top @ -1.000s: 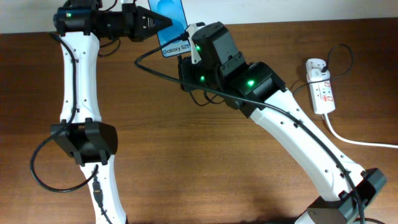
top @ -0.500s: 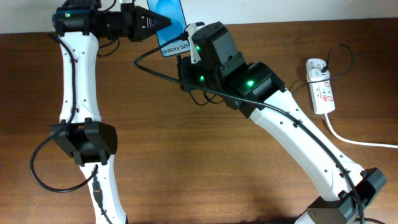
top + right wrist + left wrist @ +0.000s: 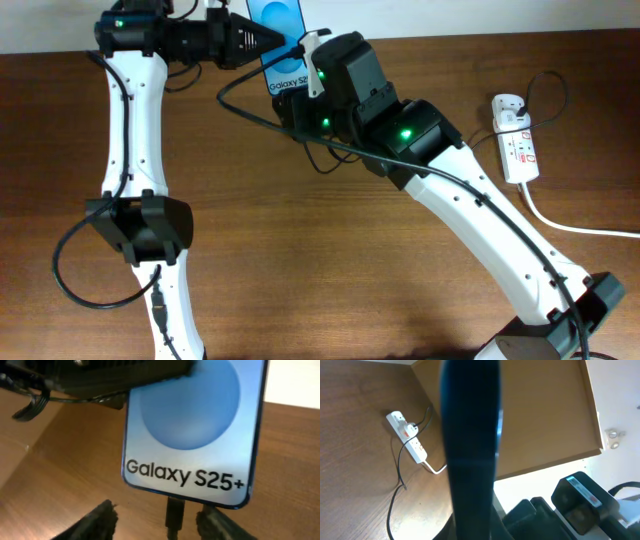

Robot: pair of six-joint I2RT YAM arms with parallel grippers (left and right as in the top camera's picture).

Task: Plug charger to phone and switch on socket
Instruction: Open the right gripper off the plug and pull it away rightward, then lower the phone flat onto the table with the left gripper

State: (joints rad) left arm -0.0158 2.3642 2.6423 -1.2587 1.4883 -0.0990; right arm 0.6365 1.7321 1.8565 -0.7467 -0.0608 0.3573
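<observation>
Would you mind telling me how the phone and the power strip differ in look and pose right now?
The phone is black-edged with a bright blue screen; the power strip is white with red markings. The phone is gripped by the left tool at the far edge of the table, while the power strip lies flat on it at the right. Both are elongated rectangles.
</observation>
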